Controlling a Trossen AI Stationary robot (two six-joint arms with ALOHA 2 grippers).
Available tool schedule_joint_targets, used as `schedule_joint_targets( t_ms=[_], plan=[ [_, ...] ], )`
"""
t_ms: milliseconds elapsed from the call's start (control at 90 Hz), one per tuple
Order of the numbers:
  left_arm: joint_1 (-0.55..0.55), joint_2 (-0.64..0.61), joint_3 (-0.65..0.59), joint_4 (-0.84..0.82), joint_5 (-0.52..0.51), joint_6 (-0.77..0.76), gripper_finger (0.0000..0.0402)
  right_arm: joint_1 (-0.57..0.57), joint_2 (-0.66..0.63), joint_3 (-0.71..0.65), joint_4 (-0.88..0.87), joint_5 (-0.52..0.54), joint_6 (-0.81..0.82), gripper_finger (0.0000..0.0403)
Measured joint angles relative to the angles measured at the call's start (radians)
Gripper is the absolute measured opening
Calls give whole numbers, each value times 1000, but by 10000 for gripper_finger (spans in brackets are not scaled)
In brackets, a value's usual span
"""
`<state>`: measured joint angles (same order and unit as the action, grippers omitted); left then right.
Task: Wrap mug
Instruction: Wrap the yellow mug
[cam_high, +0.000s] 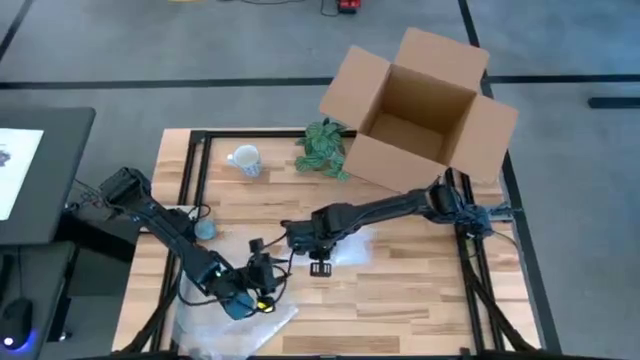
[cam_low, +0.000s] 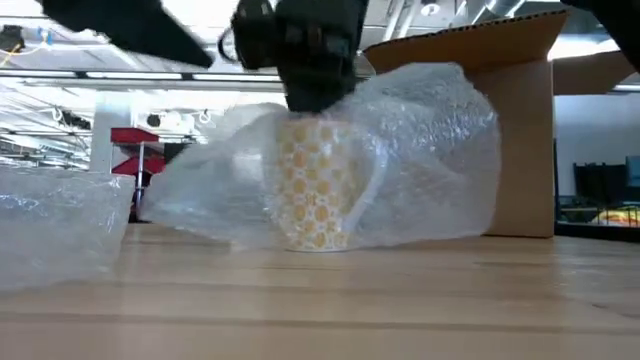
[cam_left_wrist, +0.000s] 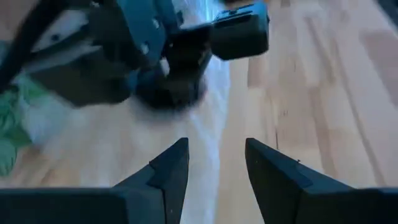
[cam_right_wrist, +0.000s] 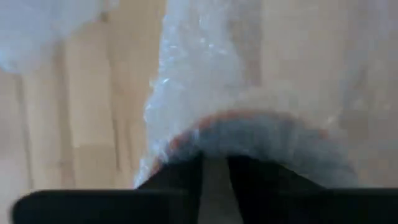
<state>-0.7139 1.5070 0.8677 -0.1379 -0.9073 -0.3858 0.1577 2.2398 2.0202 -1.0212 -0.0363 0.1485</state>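
We see the right gripper (cam_low: 315, 105) pinching the patterned mug (cam_low: 315, 190) and bubble wrap (cam_low: 430, 170) together; at seven o'clock, the left gripper (cam_left_wrist: 216, 165) hovers parted, empty.

The right hand (cam_high: 318, 262) hangs mid-table with fingers nearly together; the left hand (cam_left_wrist: 216, 163) gapes nearby.

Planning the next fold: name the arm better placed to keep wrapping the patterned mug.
Right. Its end effector sits directly on the patterned mug, pinning the bubble wrap over it. The left end effector is open and empty, off toward the table's front.
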Motion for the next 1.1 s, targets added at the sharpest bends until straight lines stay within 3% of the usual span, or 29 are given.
schedule_joint_targets(
  t_ms=[167, 322, 622, 1100],
  plan=[
    [53, 0, -34, 92, 10, 75, 138, 11, 0, 31, -7, 4, -21, 145],
    [111, 0, -68, 164, 66, 110, 138, 15, 0, 73, -59, 0, -24, 167],
    [220, 0, -117, 264, 210, 111, 138, 23, -1, 162, -118, -4, -42, 160],
    [259, 0, -130, 257, 215, 27, 138, 51, -5, 267, -290, -3, -43, 136]
  ],
)
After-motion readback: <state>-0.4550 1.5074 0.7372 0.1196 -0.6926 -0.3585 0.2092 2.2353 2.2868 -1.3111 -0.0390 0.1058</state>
